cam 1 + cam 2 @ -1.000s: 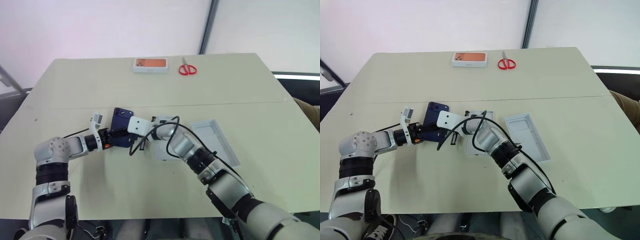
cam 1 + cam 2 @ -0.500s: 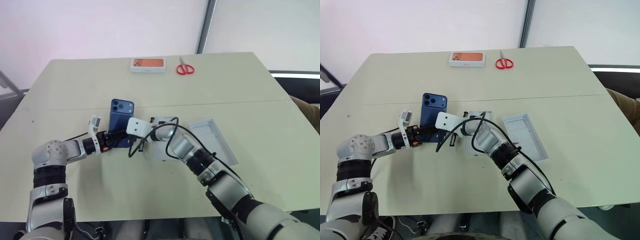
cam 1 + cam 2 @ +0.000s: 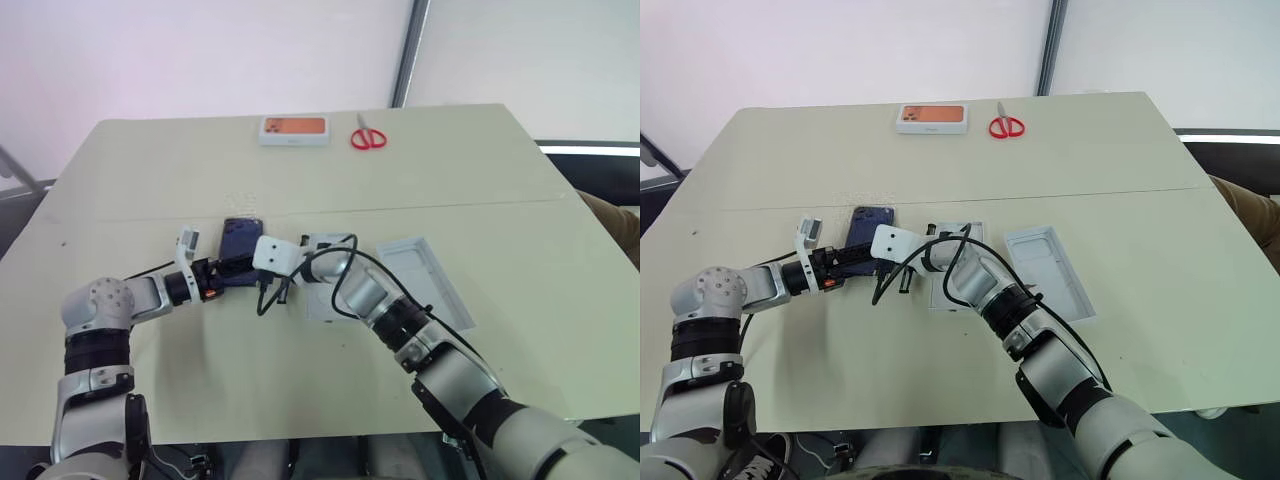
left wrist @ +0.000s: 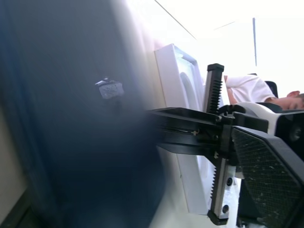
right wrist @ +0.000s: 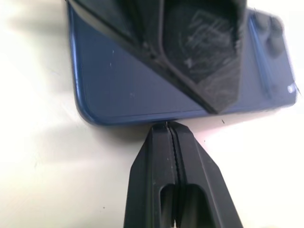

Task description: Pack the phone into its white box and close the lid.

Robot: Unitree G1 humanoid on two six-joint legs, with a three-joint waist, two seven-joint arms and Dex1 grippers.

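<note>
The dark blue phone (image 3: 243, 237) lies back up on the table, its camera cluster (image 5: 278, 33) at one corner, just left of the white box (image 3: 317, 303), which my right arm partly covers. My left gripper (image 3: 240, 267) reaches over the phone from the near left and is open: one finger (image 4: 266, 166) stands well clear of the blurred phone (image 4: 71, 118). My right gripper (image 5: 167, 128) is shut and empty, its tips touching the phone's right edge. The lid (image 3: 425, 282) lies open side up to the right of the box.
An orange-topped box (image 3: 295, 128) and red scissors (image 3: 368, 136) sit by the far edge of the table (image 3: 480, 200). A black cable (image 3: 268, 298) loops under my right wrist. There is free room on the near left and far right.
The phone stood upright in my left gripper half a second ago and has now dropped low toward the table. The left jaws have opened wider. Both arms stay in place.
</note>
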